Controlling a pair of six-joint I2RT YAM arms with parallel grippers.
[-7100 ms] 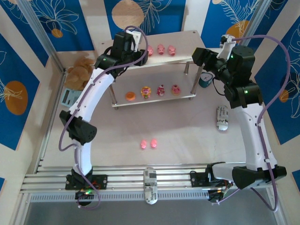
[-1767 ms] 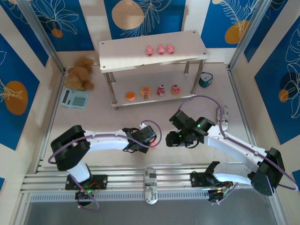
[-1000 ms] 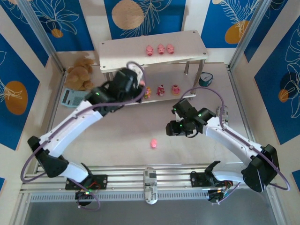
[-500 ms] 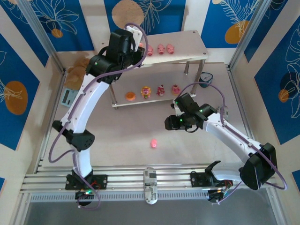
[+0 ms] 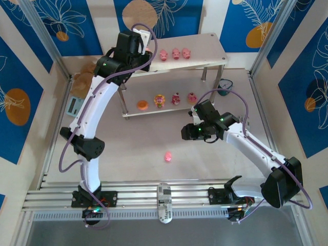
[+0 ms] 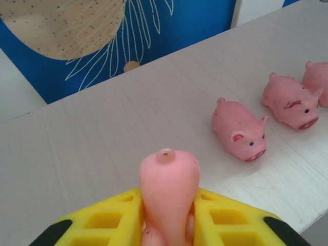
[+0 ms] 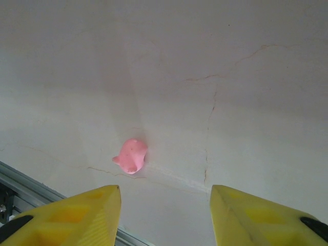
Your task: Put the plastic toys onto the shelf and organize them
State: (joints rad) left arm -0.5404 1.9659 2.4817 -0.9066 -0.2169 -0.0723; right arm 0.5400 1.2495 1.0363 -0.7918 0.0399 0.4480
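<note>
My left gripper is shut on a pink piglet and hovers over the left part of the shelf's top board. Three more piglets stand in a row to its right, the nearest piglet close by in the left wrist view. On the lower tier sit the orange round piece and three cupcake-like figures. One piglet lies on the table. My right gripper hangs open above and right of it; that piglet lies ahead of the left finger.
A brown teddy bear and a teal calculator lie left of the shelf. A small teal object sits by the shelf's right legs. The metal rail runs along the near edge.
The left arm rose from in front of the lower tier to over the top board, carrying the piglet. The right gripper came down and away from the shelf and stayed open.
</note>
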